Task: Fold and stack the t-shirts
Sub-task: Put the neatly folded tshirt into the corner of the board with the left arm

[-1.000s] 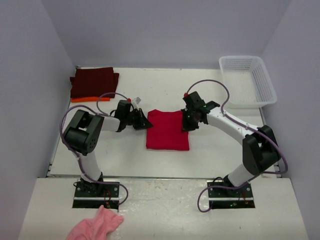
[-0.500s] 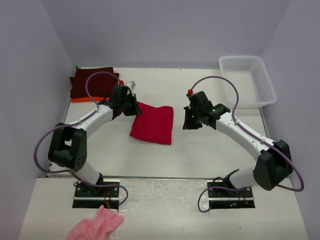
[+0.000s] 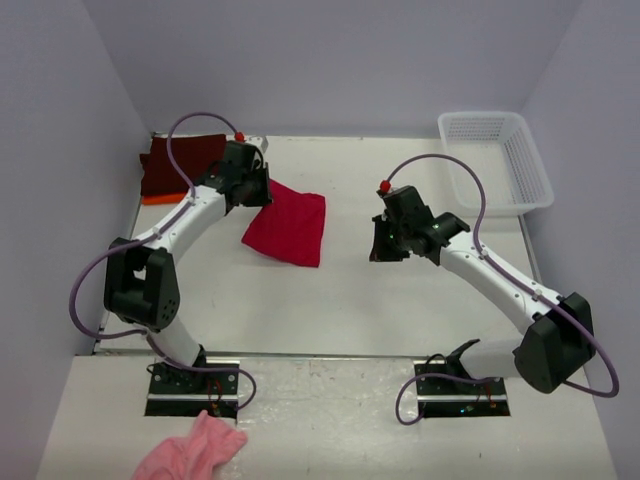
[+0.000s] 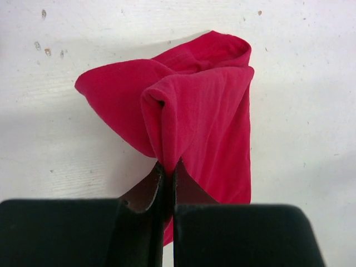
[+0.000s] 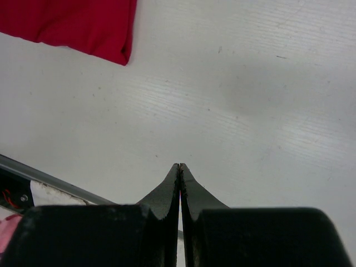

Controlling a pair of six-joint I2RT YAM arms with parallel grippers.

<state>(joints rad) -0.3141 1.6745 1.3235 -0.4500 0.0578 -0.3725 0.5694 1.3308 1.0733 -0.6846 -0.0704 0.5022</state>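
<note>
The folded bright red t-shirt (image 3: 287,225) hangs from my left gripper (image 3: 262,190), which is shut on its left edge; the left wrist view shows the red t-shirt (image 4: 194,100) bunched between the closed jaws of the left gripper (image 4: 168,167), trailing on the table. A folded dark maroon t-shirt (image 3: 182,163) lies on an orange t-shirt (image 3: 160,198) at the back left, just beyond the left gripper. My right gripper (image 3: 382,250) is shut and empty above bare table to the right of the red shirt; the right wrist view shows the right gripper (image 5: 179,167) and the red shirt's corner (image 5: 72,22).
A white plastic basket (image 3: 494,160) stands at the back right. A small pink fluffy cloth (image 3: 190,452) lies on the near ledge by the left arm's base. Purple walls close in the table on three sides.
My left gripper has carried the red shirt back and to the left, toward the maroon and orange stack. My right gripper has stayed shut and risen.
</note>
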